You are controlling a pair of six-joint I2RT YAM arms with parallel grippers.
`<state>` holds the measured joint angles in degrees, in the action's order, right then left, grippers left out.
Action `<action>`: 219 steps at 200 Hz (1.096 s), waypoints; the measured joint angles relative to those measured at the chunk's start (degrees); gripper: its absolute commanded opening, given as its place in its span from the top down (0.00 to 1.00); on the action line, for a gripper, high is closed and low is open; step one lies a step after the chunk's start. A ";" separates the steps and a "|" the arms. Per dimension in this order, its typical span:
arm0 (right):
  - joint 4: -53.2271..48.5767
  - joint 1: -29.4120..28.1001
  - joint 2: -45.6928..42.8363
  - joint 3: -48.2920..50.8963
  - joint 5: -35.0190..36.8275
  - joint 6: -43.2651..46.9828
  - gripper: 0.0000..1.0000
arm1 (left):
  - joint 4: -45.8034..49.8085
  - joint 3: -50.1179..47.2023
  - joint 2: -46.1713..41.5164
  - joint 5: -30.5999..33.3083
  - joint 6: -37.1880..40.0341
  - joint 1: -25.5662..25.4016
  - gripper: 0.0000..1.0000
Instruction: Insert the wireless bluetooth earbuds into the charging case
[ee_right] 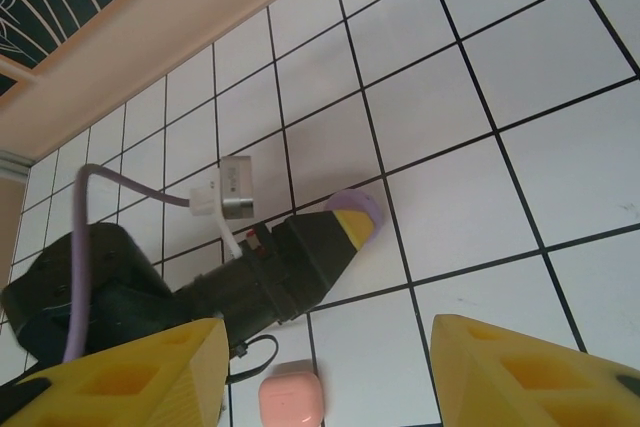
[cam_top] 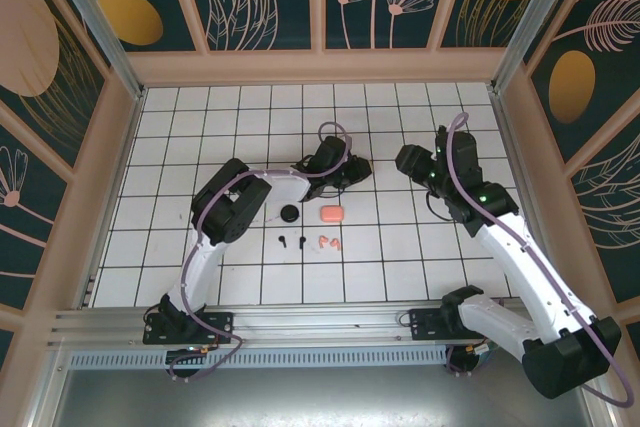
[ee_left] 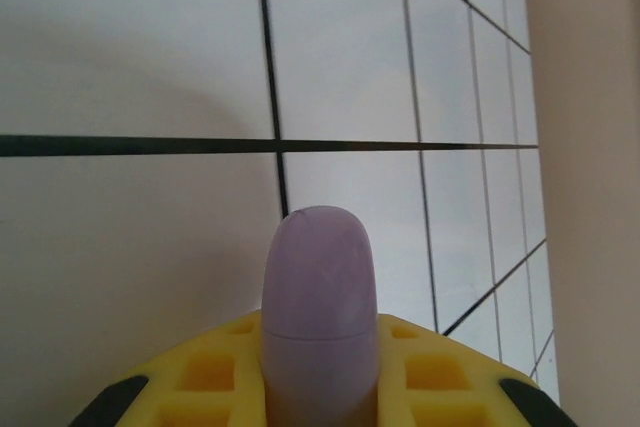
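Note:
My left gripper (ee_left: 318,387) is shut on a lavender charging case (ee_left: 318,297) with its lid closed, holding it between the yellow fingers just over the white tiles. The right wrist view shows that gripper (ee_right: 345,227) with the lavender case (ee_right: 358,205) at its tip. My right gripper (ee_right: 328,332) hangs open above the tiles to the right of it, with nothing between its fingers (ee_right: 150,377). A closed coral-pink case (cam_top: 332,213) and a round black case (cam_top: 290,213) lie mid-table. Two black earbuds (cam_top: 292,241) and two coral-pink earbuds (cam_top: 328,243) lie just in front of them.
The white tiled table (cam_top: 200,127) is boxed in by wooden-framed walls (cam_top: 320,65) at the back and both sides. The left arm's elbow (cam_top: 225,209) hangs over the tiles beside the black case. The right arm (cam_top: 500,237) runs along the right side.

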<state>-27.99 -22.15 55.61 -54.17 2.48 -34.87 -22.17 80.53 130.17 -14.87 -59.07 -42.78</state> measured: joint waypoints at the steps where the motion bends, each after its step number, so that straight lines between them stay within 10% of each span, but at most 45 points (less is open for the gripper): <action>1: 0.00 0.00 -0.04 0.00 0.00 0.00 0.43 | 0.04 0.04 0.07 -0.02 -0.02 0.00 0.84; 150: -1.05 0.00 -0.42 -0.68 -0.59 0.42 0.29 | 13.46 5.42 -1.25 6.60 7.28 -0.59 0.41; 219: -0.61 -1.75 1.25 1.29 -2.60 -0.07 0.29 | 18.62 2.62 -17.11 14.40 18.88 1.01 0.23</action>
<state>-28.60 -23.90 56.86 -52.88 -0.12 -34.94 -3.55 83.15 113.06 -0.47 -40.18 -41.78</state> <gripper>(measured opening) 0.708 0.732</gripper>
